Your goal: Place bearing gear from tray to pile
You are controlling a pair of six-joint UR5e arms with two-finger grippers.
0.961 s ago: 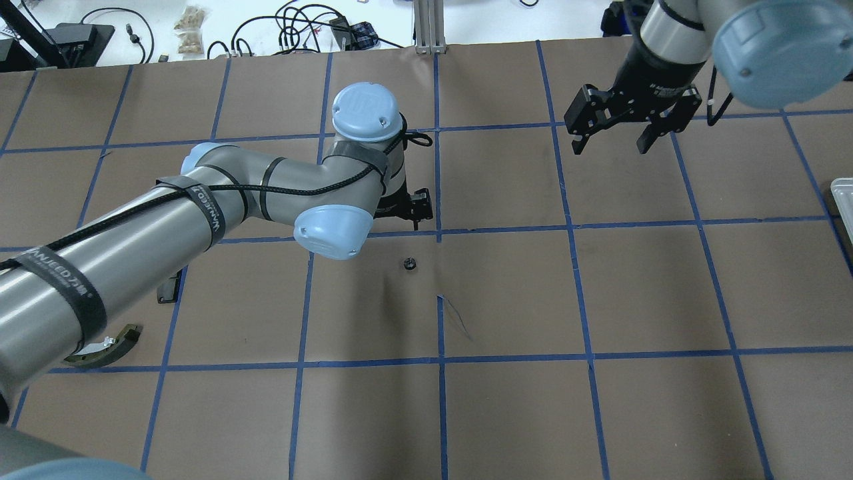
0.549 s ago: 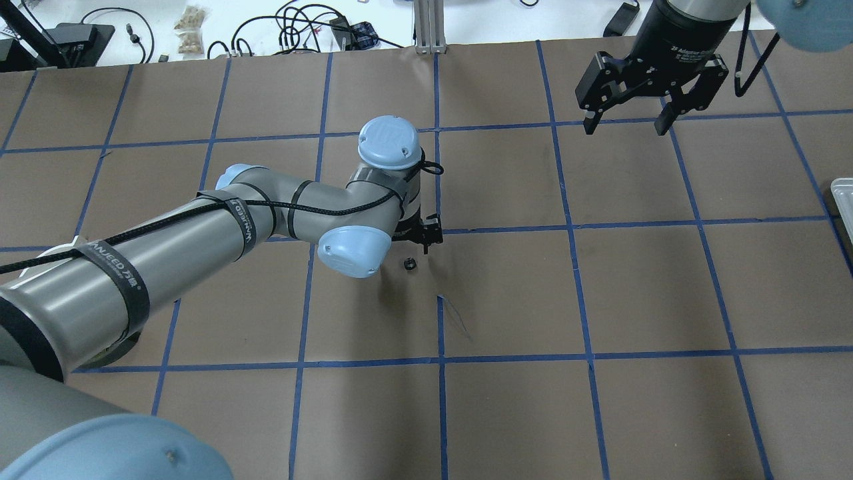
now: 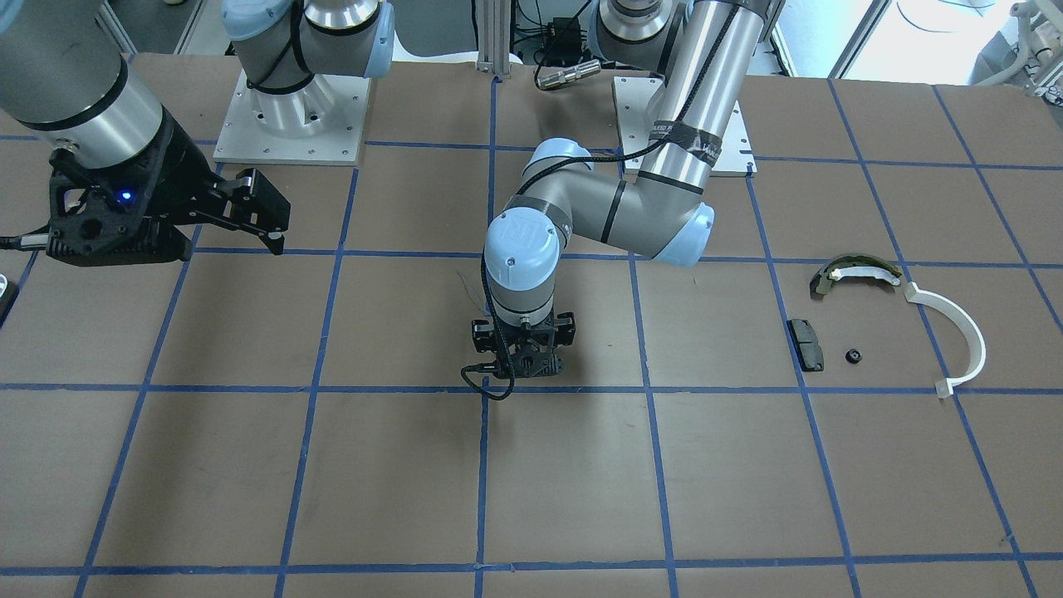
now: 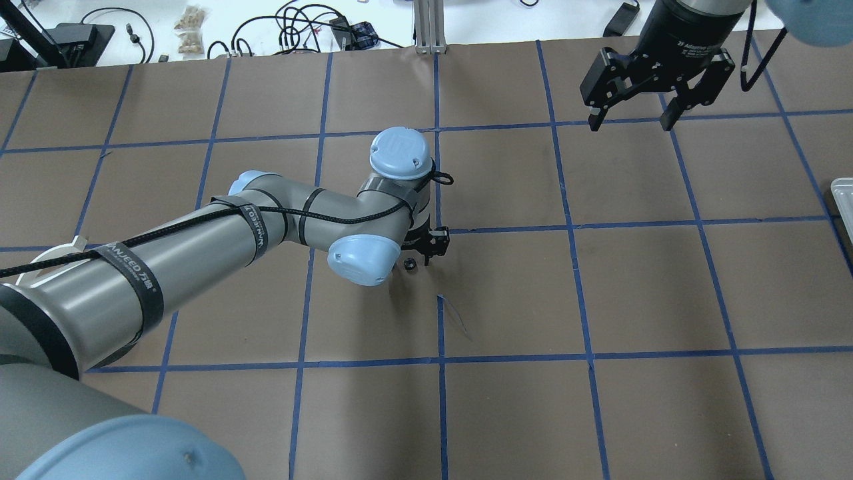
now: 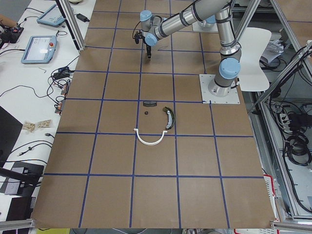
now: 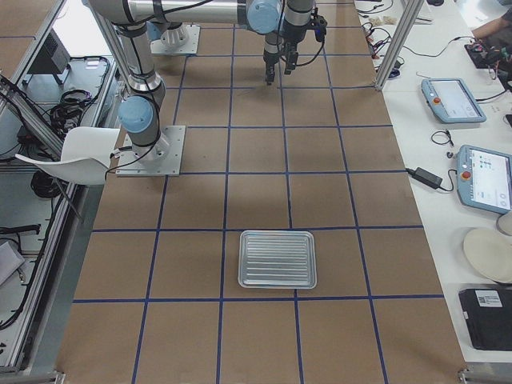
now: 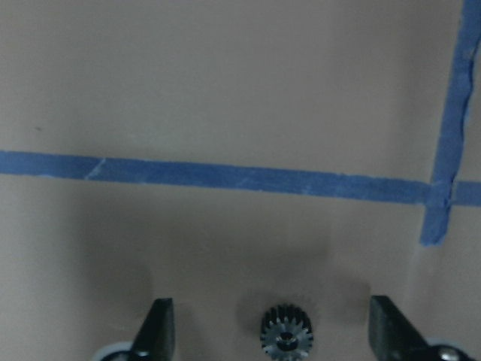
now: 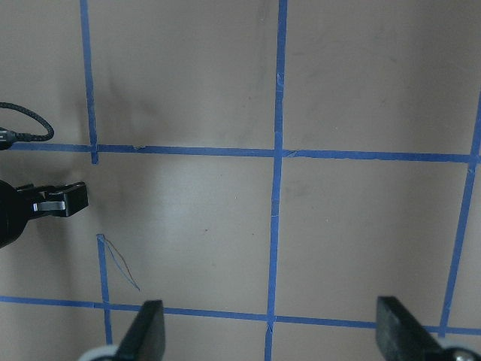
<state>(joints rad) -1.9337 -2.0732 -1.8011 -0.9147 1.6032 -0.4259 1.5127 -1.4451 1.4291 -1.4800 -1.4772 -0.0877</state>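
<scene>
The bearing gear (image 4: 410,264) is a small black toothed wheel lying flat on the brown paper near mid-table. In the left wrist view the gear (image 7: 286,334) lies between the two spread fingers, touching neither. My left gripper (image 4: 428,251) is open and low over it; in the front view the left gripper (image 3: 525,367) hides the gear. The pile lies at the robot's left: a white arc (image 3: 955,332), an olive shoe (image 3: 855,272), a black pad (image 3: 805,343) and a small black part (image 3: 853,356). My right gripper (image 4: 630,121) is open and empty, high at the far right.
The ribbed metal tray (image 6: 278,258) sits at the table's right end; only its edge (image 4: 843,200) shows overhead. Blue tape lines grid the paper. Cables and devices lie beyond the far edge. My left arm (image 4: 200,253) stretches over the pile area overhead.
My left gripper has moved forward and down until it straddles the gear. My right gripper has risen. The gear has not moved.
</scene>
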